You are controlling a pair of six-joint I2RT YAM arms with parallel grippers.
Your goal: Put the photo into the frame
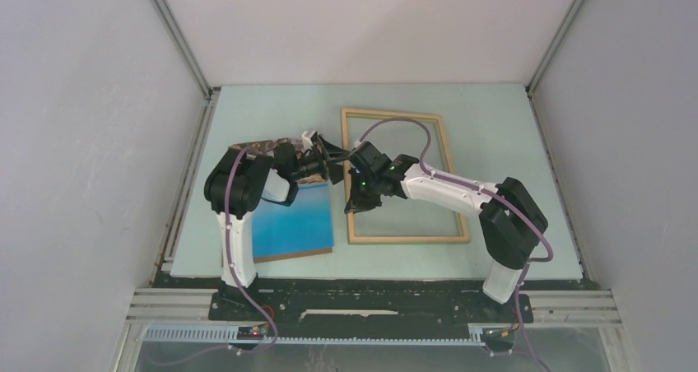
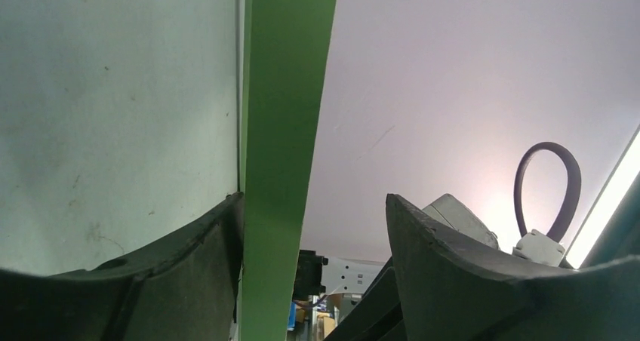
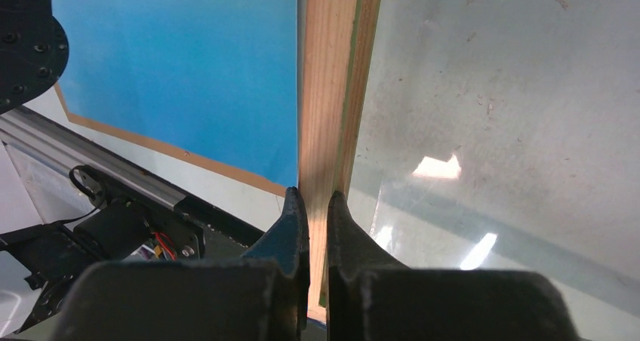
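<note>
The frame (image 1: 411, 239), light wood face up, is at the table's middle, with a glass pane (image 3: 490, 130) inside it. My right gripper (image 1: 355, 201) is shut on its left rail (image 3: 328, 92) near the front corner. My left gripper (image 1: 333, 160) straddles the same rail farther back. In the left wrist view the rail's green face (image 2: 283, 92) rests against one finger (image 2: 219, 235), and a gap separates it from the other, so my left gripper (image 2: 315, 198) is open. The photo (image 1: 296, 220), blue side up, lies left of the frame, partly under the left arm (image 1: 243, 183).
Pale green table top (image 1: 494, 141) is enclosed by grey walls on three sides. A black mounting rail (image 1: 370, 302) runs along the near edge. The right arm's purple cable (image 1: 411, 123) loops over the frame.
</note>
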